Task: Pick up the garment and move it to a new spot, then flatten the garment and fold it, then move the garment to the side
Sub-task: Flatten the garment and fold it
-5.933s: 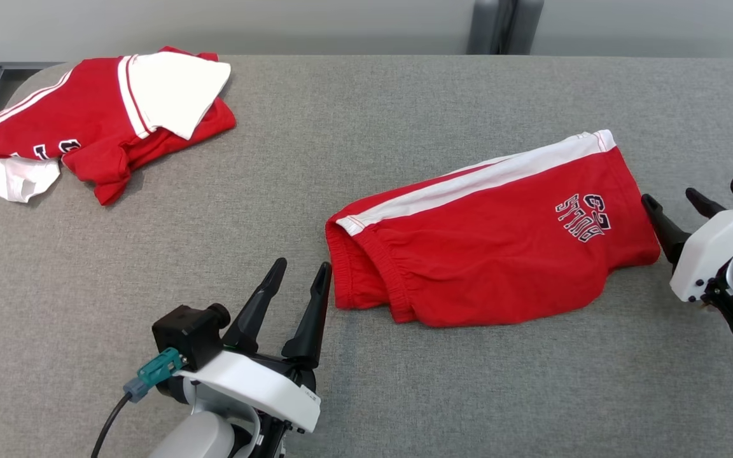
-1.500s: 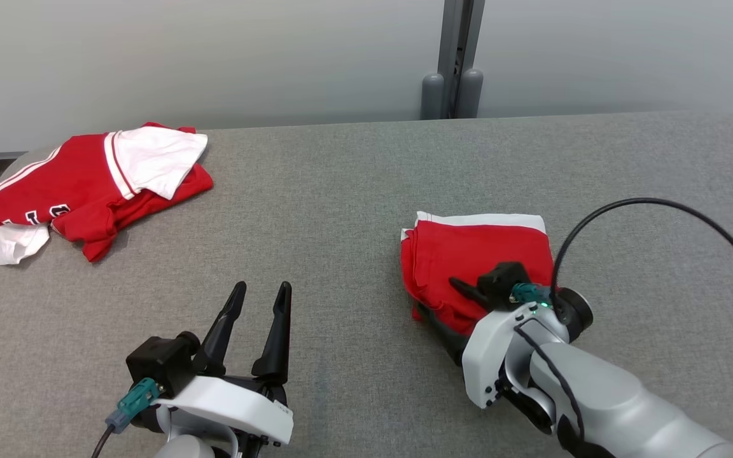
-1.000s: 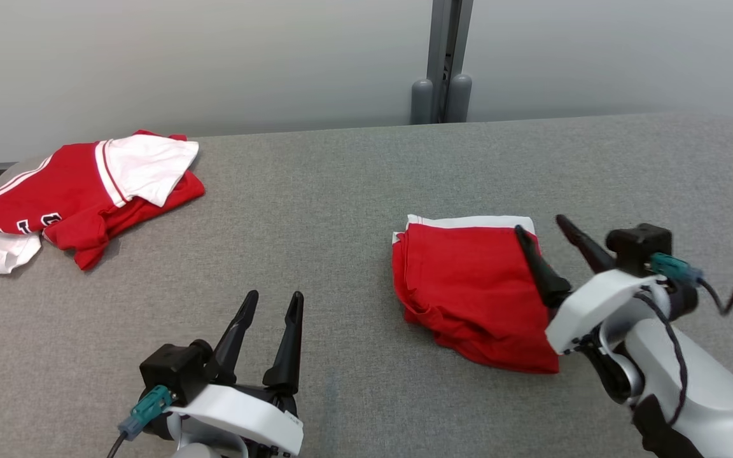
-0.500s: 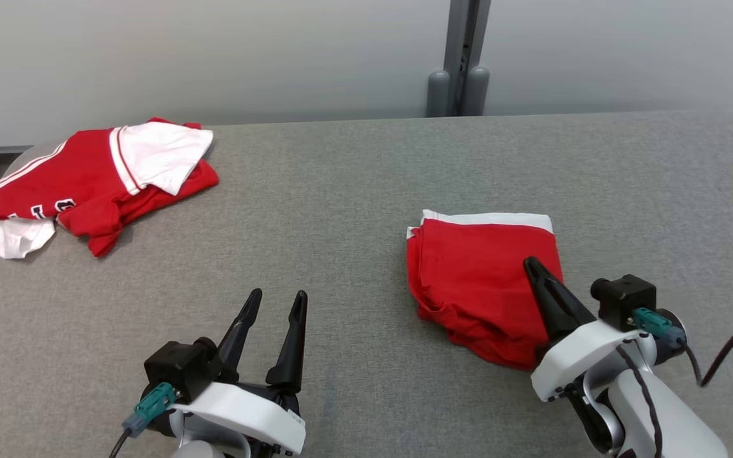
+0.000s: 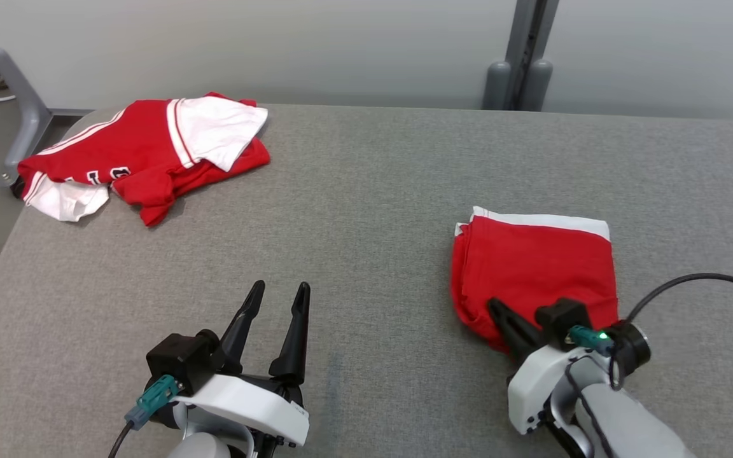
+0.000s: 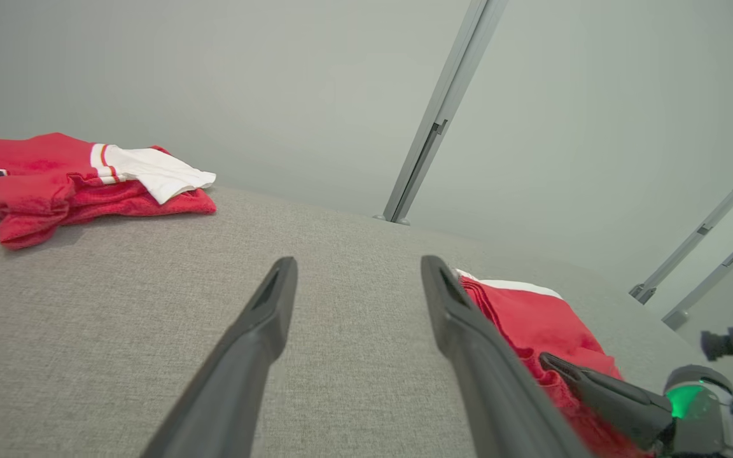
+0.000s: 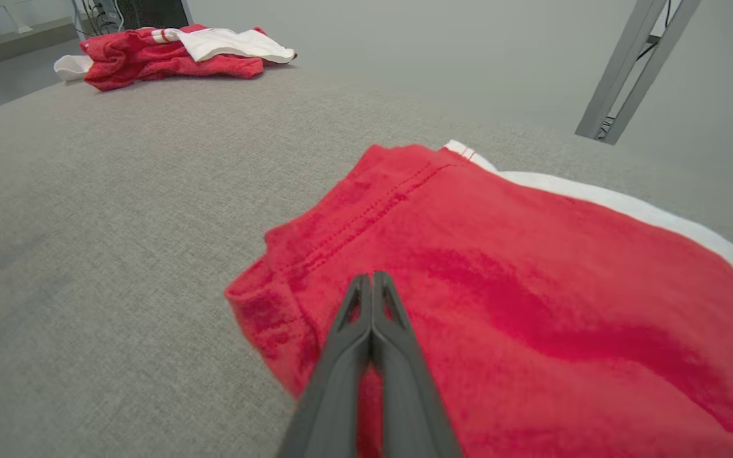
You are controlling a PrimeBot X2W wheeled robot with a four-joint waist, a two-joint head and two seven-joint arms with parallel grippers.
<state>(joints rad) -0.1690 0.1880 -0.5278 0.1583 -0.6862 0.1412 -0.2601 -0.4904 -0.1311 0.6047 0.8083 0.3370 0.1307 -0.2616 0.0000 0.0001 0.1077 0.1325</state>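
Right of centre on the table point(image 5: 366, 191), grey woven cloth with a fine nap: the shorts point(image 5: 535, 267), folded to a rough square of soft red fleece; white band along the far edge; stacked layers and a stitched hem at the left edge; near corner bunched and rumpled. Over that near corner, the right claw point(image 5: 494, 306), long dark tapered fingers pressed tight together, lying across the red cloth; no fold visibly pinched between them. Low on the left, the left claw point(image 5: 280, 287), fingers spread wide, gripping nothing, above bare table. At the far left corner, a crumpled red-and-white pile point(image 5: 150, 146); behind, a grey metal post point(image 5: 522, 57).
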